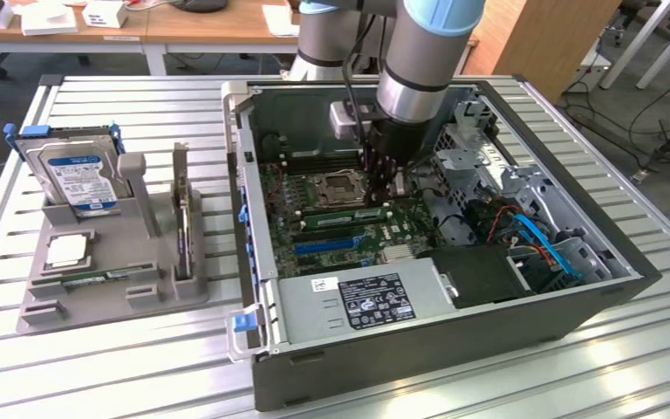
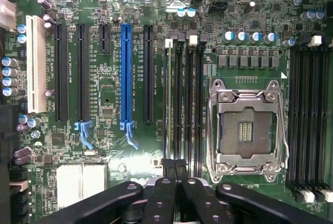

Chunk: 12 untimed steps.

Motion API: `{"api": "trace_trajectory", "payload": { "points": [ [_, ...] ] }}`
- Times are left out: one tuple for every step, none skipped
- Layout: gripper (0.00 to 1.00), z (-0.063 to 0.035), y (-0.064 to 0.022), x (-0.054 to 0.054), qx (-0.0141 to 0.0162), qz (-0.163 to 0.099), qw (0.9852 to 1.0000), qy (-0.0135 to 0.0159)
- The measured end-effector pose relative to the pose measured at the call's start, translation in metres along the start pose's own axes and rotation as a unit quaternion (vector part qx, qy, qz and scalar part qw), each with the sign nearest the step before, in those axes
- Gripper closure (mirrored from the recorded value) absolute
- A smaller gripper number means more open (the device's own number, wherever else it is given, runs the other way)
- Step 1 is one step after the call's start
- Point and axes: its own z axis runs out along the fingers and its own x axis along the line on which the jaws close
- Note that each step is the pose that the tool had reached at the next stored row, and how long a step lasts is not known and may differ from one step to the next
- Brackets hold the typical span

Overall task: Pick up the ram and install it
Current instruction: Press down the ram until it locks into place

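RAM stick (image 2: 167, 104): we find it seated edge-up in a memory slot of the motherboard (image 2: 104, 104), just ahead of our fingers (image 2: 175, 174). The fingers are closed together, gripping nothing. We judge the stick light, stiff and fragile; hold by its long edges, not the chips. A second stick (image 1: 91, 279) lies in the desk (image 1: 126, 113) tray (image 1: 44, 310).
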Motion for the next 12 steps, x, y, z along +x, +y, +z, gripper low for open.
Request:
{"api": "trace_trajectory", "payload": {
  "points": [
    [0.91, 0.0003, 0.0, 0.0, 0.0, 0.0, 1.0, 0.0],
    [0.91, 0.0003, 0.0, 0.0001, -0.0001, 0.0, 1.0, 0.0001],
    [0.91, 0.0003, 0.0, 0.0, 0.0, 0.0, 1.0, 0.0001],
    [0.91, 0.0003, 0.0, 0.0, -0.0001, 0.0, 1.0, 0.0001],
    [0.91, 0.0004, 0.0, 0.0, -0.0001, 0.0, 1.0, 0.0001],
    [0.91, 0.0004, 0.0, 0.0, 0.0, 0.0, 1.0, 0.0],
    [0.91, 0.0006, 0.0, 0.0, 0.0, 0.0, 1.0, 0.0],
    [0.91, 0.0009, 0.0, 0.0, 0.0, 0.0, 1.0, -0.0001],
    [0.91, 0.0011, 0.0, 0.0, 0.0, 0.0, 1.0, 0.0],
    [0.91, 0.0013, 0.0, 0.0, 0.0, 0.0, 1.0, 0.0],
    [0.91, 0.0015, 0.0, 0.0, 0.0, 0.0, 1.0, 0.0],
    [0.91, 0.0018, -0.0001, 0.0, 0.0, 0.0, 1.0, 0.0]
  ]
}}
